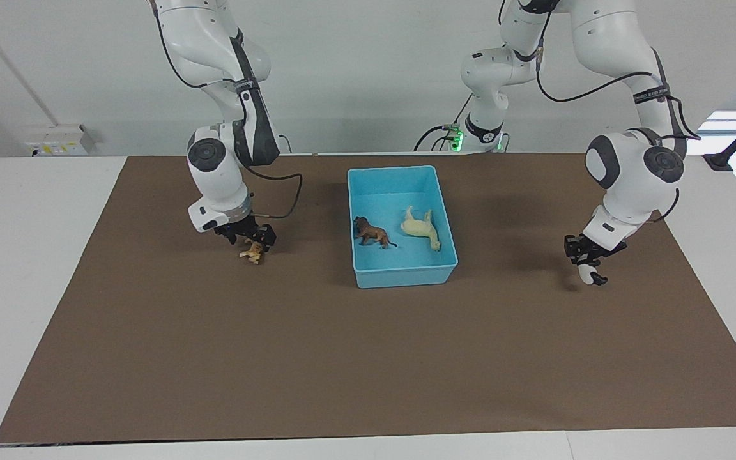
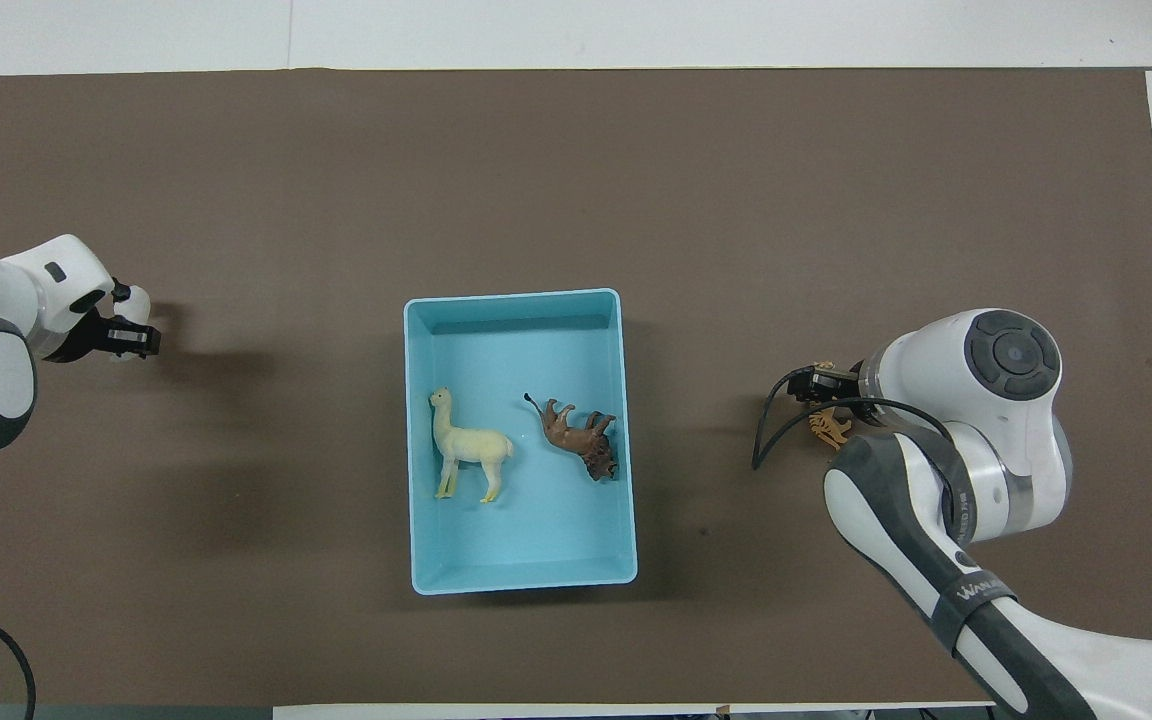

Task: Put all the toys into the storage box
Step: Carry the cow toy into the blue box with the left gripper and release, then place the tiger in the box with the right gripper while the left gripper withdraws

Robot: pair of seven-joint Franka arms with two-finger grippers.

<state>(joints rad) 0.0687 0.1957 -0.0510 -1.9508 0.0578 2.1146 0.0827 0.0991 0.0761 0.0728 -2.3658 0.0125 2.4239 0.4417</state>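
Tiger (image 1: 253, 252) stands at your open right gripper (image 1: 254, 245), on the brown mat toward the right arm's end of the table, and the blue box (image 1: 451, 230) at the table's middle lies sideways from it toward the left arm, its long axis running away from the robots. Your left gripper (image 1: 588, 268) grips the panda (image 1: 588, 276) over the mat toward the left arm's end, while the alpaca (image 1: 420, 228) and lion (image 1: 371, 232) already lie in the box.
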